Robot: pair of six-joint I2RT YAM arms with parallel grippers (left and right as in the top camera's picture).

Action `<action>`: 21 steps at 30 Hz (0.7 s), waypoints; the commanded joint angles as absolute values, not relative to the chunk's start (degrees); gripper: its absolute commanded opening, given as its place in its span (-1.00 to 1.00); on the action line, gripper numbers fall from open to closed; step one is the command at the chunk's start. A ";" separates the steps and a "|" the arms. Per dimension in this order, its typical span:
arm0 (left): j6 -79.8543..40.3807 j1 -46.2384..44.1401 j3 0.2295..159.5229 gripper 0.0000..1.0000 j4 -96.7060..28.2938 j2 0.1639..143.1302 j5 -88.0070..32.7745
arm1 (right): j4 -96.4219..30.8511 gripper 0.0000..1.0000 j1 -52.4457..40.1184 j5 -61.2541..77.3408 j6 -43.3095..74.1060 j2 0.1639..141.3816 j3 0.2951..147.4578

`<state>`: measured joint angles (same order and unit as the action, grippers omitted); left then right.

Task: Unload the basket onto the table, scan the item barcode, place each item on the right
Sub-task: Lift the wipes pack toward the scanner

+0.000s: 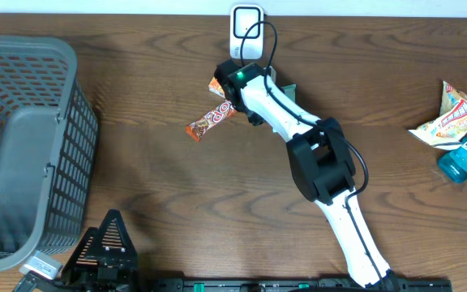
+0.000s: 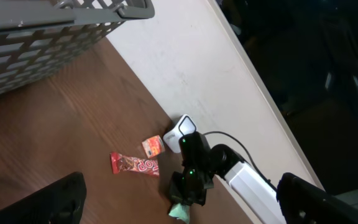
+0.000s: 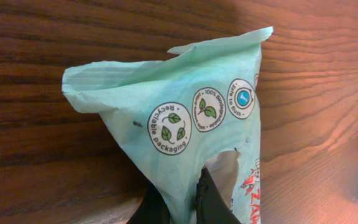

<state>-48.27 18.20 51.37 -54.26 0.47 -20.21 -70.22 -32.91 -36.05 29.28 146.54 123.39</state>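
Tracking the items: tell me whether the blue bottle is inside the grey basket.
No, the blue bottle lies on the table at the far right beside a snack bag, far from the grey basket.

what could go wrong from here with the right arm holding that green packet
1. The right fingers pinch the green packet by one end; it may slip or tear when lifted.
2. The film is crumpled and no barcode shows; the scanner might miss it.
3. The candy bar lies close by; the arm may knock it.
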 commanded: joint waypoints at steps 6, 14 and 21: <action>-48.53 17.91 52.77 0.96 -54.76 0.16 -19.84 | -71.96 -0.98 -30.68 5.23 11.18 144.35 128.20; -48.53 17.91 52.73 0.96 -55.05 0.16 -19.84 | -73.71 -0.98 -24.64 38.92 -5.13 140.62 127.94; -48.53 17.91 52.73 0.95 -55.07 0.16 -19.84 | -73.17 -0.98 -20.82 59.02 -18.22 140.75 119.24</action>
<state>-48.25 18.20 51.40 -55.13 0.47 -20.18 -73.56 -21.80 44.23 -8.60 142.30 123.00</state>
